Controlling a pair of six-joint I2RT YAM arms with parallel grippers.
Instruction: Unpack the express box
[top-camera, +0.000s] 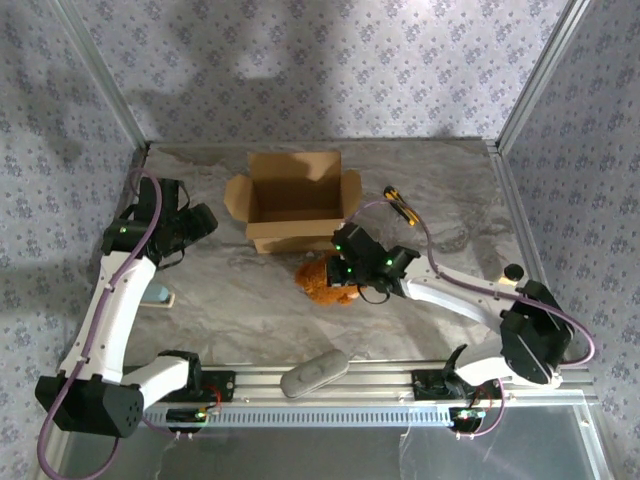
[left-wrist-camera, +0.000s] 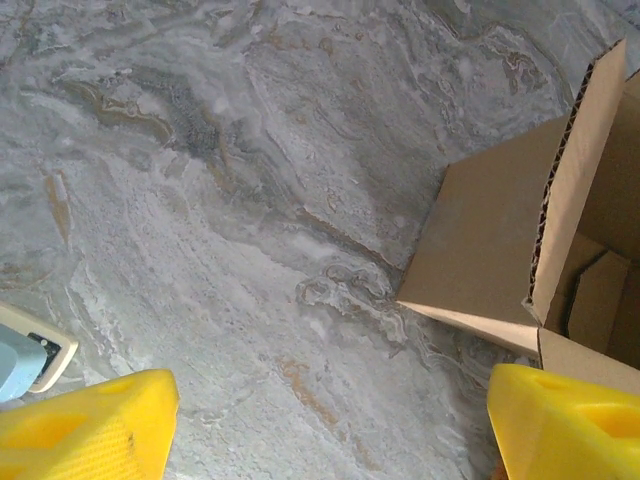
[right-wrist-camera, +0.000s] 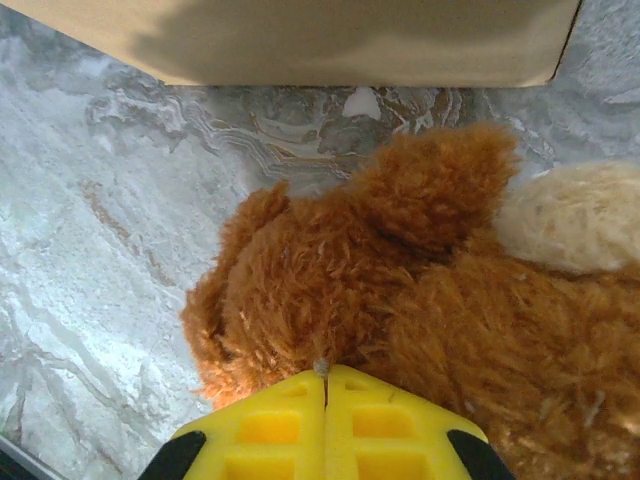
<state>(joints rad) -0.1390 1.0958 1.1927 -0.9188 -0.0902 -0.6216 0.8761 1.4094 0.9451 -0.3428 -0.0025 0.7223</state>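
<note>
The express box stands open at the middle back of the table, its flaps spread and its inside bare as far as I can see. One of its corners and a flap show in the left wrist view. A fuzzy brown plush toy lies on the table just in front of the box. My right gripper is over the toy's right side. Its yellow fingers are pressed shut with a small grey tuft of the plush toy pinched at the tips. My left gripper hovers open left of the box, with bare table between its fingers.
A black-and-yellow tool lies right of the box. A grey oblong pouch rests on the front rail. A light blue item with a cream edge sits near the left arm, its corner by my left finger. Patterned walls enclose the table.
</note>
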